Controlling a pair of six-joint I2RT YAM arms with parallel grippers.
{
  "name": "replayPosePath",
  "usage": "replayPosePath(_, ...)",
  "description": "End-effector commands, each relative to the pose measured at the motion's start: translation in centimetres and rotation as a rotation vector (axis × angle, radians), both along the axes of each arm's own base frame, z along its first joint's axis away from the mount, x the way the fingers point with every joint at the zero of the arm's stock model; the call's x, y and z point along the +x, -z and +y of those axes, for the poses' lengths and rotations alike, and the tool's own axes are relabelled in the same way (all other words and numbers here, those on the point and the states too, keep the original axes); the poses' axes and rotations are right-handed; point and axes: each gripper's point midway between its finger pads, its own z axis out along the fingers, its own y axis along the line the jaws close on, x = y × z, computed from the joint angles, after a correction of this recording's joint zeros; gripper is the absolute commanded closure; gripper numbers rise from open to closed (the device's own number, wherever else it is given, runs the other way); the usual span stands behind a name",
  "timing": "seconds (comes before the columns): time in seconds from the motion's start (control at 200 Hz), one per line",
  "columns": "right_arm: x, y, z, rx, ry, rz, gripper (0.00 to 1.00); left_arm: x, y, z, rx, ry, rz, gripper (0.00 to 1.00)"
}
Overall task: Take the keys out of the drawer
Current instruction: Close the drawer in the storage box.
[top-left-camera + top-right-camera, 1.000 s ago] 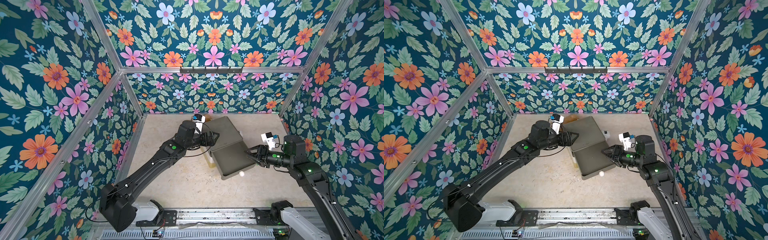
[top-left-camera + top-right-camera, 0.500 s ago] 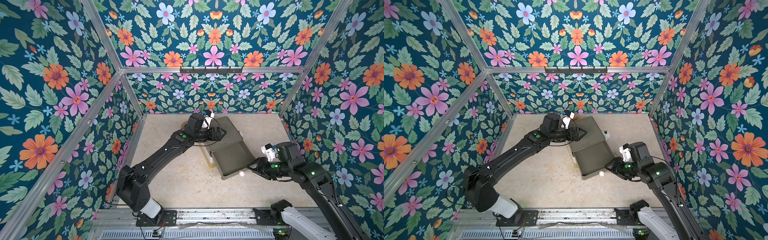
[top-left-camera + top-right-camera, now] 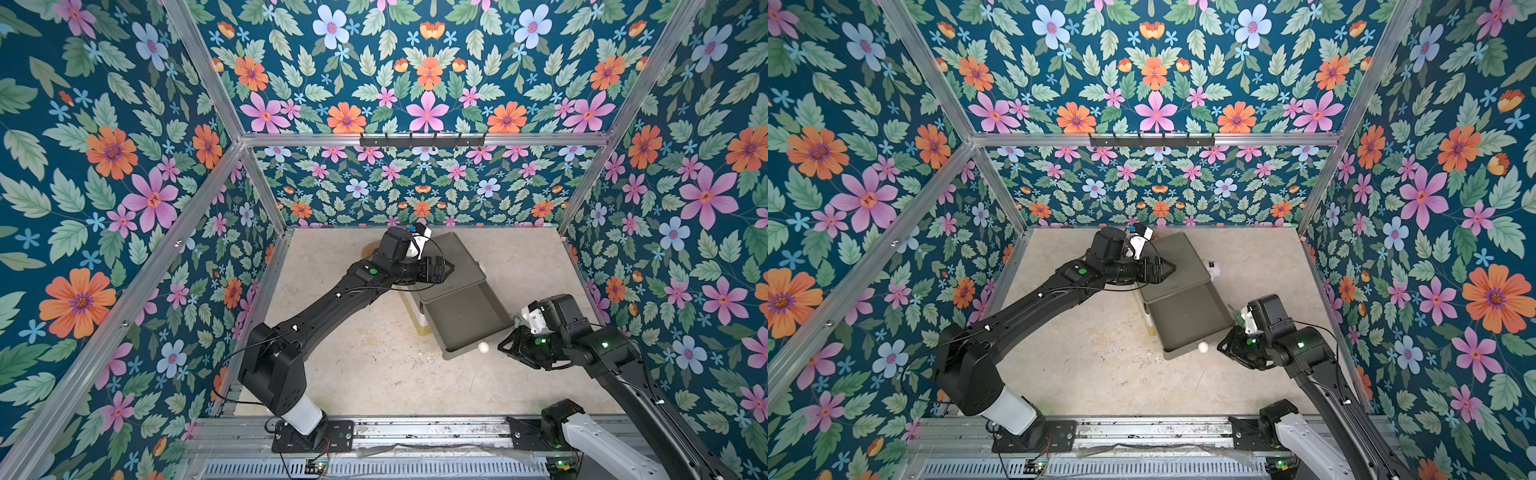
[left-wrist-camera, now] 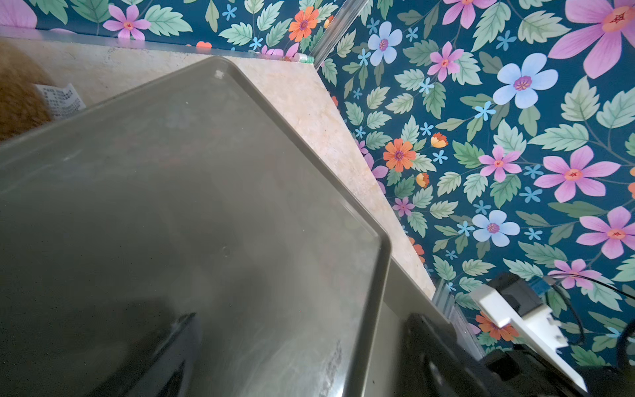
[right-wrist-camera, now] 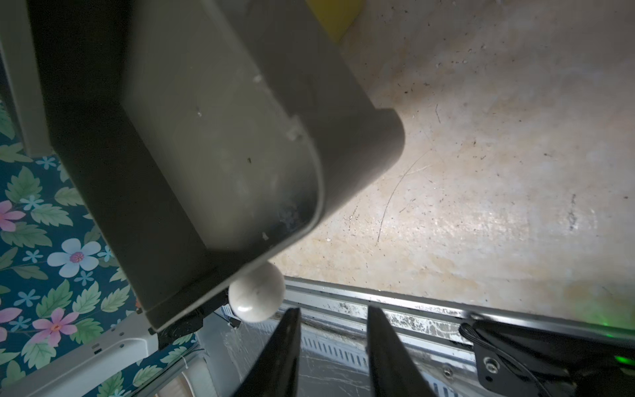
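Empty right jaws narrowly parted beside drawer knob; left jaws' state unclear

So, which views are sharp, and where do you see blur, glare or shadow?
Both top views: sharp, evenly lit. Right wrist view: the drawer and its white knob are slightly blurred, and glare whitens the table. Left wrist view: the glossy cabinet top is dim, partly in shadow.

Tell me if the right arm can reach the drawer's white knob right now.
Probably yes: the right pincer hangs just short of the white knob, jaws apart and empty, with nothing between them and it.
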Motion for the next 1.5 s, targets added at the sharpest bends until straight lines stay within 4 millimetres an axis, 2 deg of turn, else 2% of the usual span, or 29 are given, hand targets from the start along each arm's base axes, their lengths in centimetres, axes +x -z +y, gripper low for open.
replayPosePath(0.0, 2.0, -0.5, 0.6, 0.037, 0.046, -0.067, 0.64, -0.3, 0.3, 0.0, 0.002, 0.012, 0.011, 0.01)
replayPosePath(0.225, 3.8, -0.2, 1.5, 0.123, 0.125, -0.094, 0.64, -0.5, 0.7, 0.2, 0.006, 0.011, 0.016, 0.01)
replayPosePath(0.59, 5.7, -1.4, 2.9, 0.235, 0.169, -0.136, 0.62, -0.8, 1.3, 0.4, 0.012, 0.011, 0.024, 0.01)
replayPosePath(1.495, 9.6, -1.5, 4.8, 0.257, 0.144, -0.174, 0.6, -1.0, 1.0, 0.8, 0.019, 0.004, 0.018, 0.01)
